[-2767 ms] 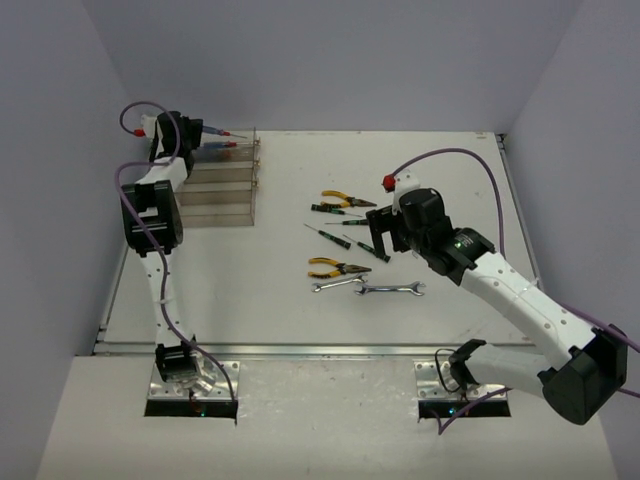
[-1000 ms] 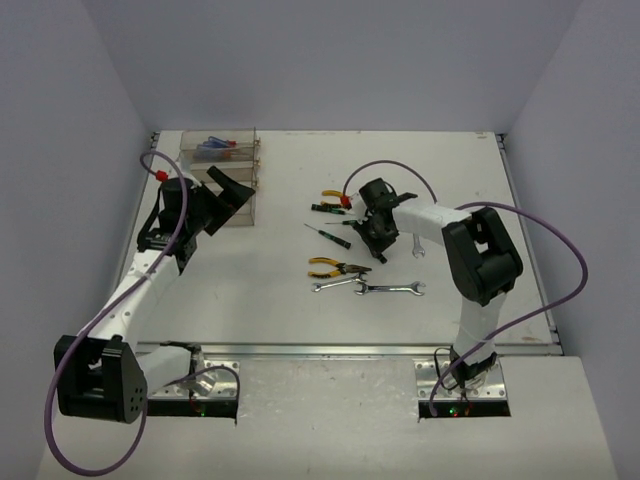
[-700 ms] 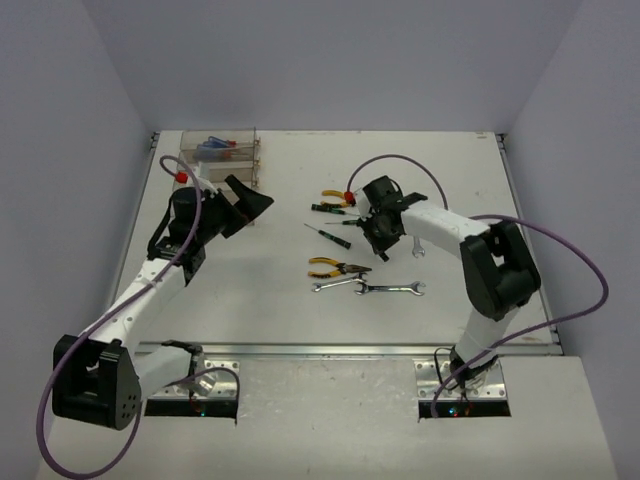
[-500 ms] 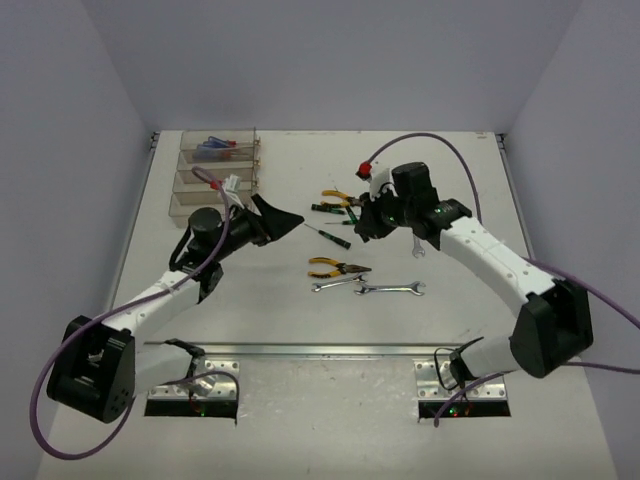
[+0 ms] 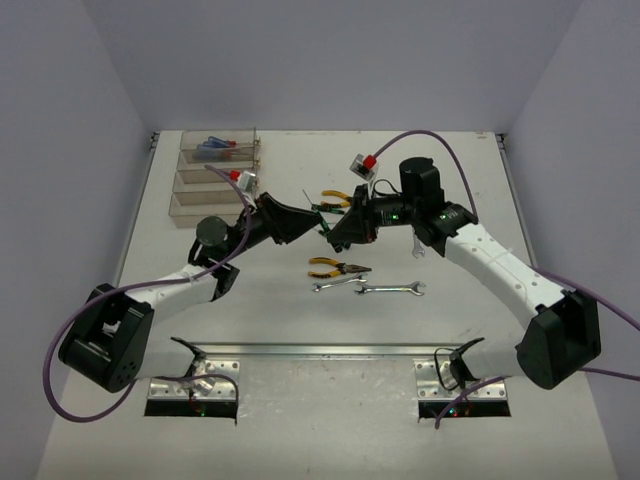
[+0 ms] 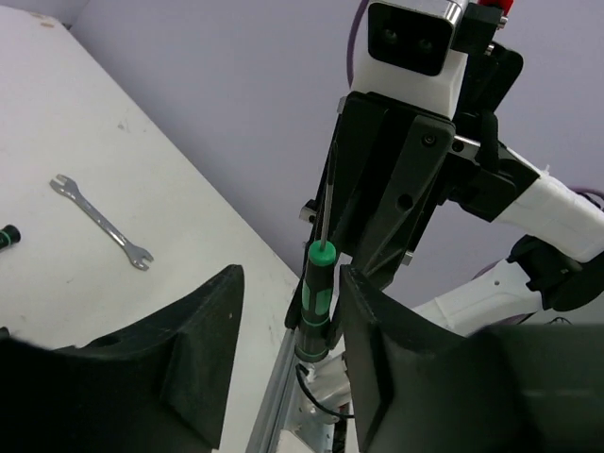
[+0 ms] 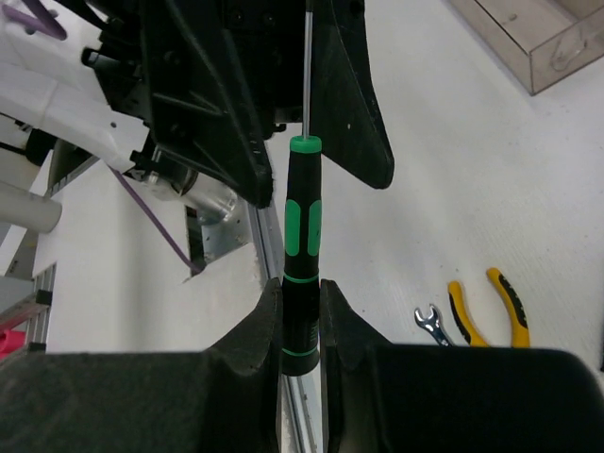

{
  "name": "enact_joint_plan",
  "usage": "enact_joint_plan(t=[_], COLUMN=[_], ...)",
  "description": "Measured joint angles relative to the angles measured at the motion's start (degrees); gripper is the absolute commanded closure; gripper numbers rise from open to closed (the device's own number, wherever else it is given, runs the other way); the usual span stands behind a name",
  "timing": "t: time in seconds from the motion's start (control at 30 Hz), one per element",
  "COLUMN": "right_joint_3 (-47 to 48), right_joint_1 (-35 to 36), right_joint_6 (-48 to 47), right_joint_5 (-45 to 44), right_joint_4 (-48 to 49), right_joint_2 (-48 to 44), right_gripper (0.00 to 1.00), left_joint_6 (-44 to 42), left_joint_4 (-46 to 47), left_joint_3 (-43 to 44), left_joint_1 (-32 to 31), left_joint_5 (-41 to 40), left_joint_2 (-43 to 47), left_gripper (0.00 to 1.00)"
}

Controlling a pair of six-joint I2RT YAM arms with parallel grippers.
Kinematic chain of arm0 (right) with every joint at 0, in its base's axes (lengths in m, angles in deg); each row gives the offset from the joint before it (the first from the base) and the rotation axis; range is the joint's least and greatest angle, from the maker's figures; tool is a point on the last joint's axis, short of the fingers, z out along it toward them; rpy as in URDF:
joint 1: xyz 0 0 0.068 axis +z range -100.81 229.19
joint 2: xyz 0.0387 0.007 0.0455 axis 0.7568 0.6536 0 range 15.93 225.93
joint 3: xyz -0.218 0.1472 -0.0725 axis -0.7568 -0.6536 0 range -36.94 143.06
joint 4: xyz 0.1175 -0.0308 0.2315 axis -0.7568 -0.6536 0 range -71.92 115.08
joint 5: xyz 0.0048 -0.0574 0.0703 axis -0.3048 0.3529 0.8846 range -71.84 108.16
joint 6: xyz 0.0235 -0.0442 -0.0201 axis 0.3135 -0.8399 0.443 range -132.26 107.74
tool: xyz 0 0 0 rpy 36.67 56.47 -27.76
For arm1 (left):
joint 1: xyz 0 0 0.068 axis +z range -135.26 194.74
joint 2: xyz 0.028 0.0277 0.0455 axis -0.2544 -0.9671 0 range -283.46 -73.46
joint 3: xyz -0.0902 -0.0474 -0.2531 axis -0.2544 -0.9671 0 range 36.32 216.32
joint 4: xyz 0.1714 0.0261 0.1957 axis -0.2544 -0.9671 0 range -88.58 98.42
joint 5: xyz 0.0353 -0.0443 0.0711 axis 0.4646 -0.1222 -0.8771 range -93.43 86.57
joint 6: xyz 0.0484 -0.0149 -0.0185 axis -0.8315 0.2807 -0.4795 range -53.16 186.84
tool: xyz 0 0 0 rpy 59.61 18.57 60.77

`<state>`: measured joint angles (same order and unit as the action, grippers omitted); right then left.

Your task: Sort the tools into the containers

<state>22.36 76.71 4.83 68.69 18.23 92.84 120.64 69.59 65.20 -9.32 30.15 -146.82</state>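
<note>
The right gripper (image 7: pixel 302 310) clamped the black-green screwdriver (image 7: pixel 304 219) by its handle; the left gripper (image 6: pixel 283 351) gaped wide, straddling it.

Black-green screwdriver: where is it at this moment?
In the top view the black-green screwdriver is off the table near its middle, handle clamped in the right pincer and sitting between the open fingers of the left pincer.

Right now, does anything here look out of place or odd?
Nothing looks spilled or broken. The one odd thing is a green-and-black screwdriver held up in mid-air rather than lying with the other tools. The right fingers are clamped on the end of its handle, and the left fingers sit open on either side of it.
</note>
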Motion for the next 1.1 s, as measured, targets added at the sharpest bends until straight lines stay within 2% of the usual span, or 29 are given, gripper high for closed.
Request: enact_joint_plan(t=[0.07,0.17,0.27,0.3,0.33,0.37,0.4,0.43,0.53,0.63,0.7,0.8,0.93,1.1], right_joint_3=[0.0,0.2,0.3,0.3,0.4,0.6,0.8,0.9,0.7,-1.4,-3.5,-7.7,-10.0,-13.6], right_joint_1=[0.6,1.5,1.7,1.8,1.8,1.7,1.7,1.7,1.5,0.3,-0.4,-0.8,-1.1,-1.1], right_joint_6=[0.3,0.3,0.6,0.6,0.6,0.6,0.7,1.0,2.1,3.7,4.7,5.5,5.5,5.4], right_joint_5=[1.0,1.3,1.4,1.2,1.1,1.0,0.2,-1.9,-12.2,-26.3,-34.9,-44.5,-49.9,-51.2], right_joint_4=[0.6,0.4,0.3,0.3,0.1,-0.1,-0.3,-0.8,-2.0,-4.2,-4.7,-6.0,-6.7,-7.1], right_joint_2=[0.1,0.9,1.7,1.8,1.9,1.9,1.9,1.8,1.1,-2.0,-4.6,-9.7,-12.1,-12.3], right_gripper=[0.97,0.97,0.97,0.91,0.54,0.24,0.05,0.01,0.01,0.01,0.01,0.01,0.01,0.01], left_joint_6=[0.4,0.9,0.7,0.8,0.7,0.7,0.6,0.2,-2.2,-3.1,-1.4,3.0,8.9,12.0], left_joint_4=[1.8,4.1,4.6,4.6,4.3,4.2,3.6,2.1,-9.1,-24.4,-32.4,-39.5,-45.8,-51.2], left_joint_3=[0.5,1.2,1.6,1.6,1.8,1.9,2.2,2.7,7.0,15.1,19.9,25.8,32.6,46.2], left_joint_1=[-0.6,-1.7,-2.2,-2.2,-2.2,-2.2,-2.2,-2.2,-2.0,0.8,5.2,15.1,25.1,29.7], left_joint_5=[0.2,0.5,0.8,0.7,0.7,0.6,0.4,-0.2,-6.5,-16.8,-23.9,-33.5,-43.2,-46.1], left_joint_2=[-1.0,-2.0,-2.7,-2.8,-2.9,-2.9,-2.9,-2.7,-1.9,-2.4,-3.6,-8.8,-20.4,-37.2], left_gripper=[0.73,1.0,1.0,1.0,1.0,1.0,1.0,1.0,1.0,1.0,1.0,1.0,1.0,1.0])
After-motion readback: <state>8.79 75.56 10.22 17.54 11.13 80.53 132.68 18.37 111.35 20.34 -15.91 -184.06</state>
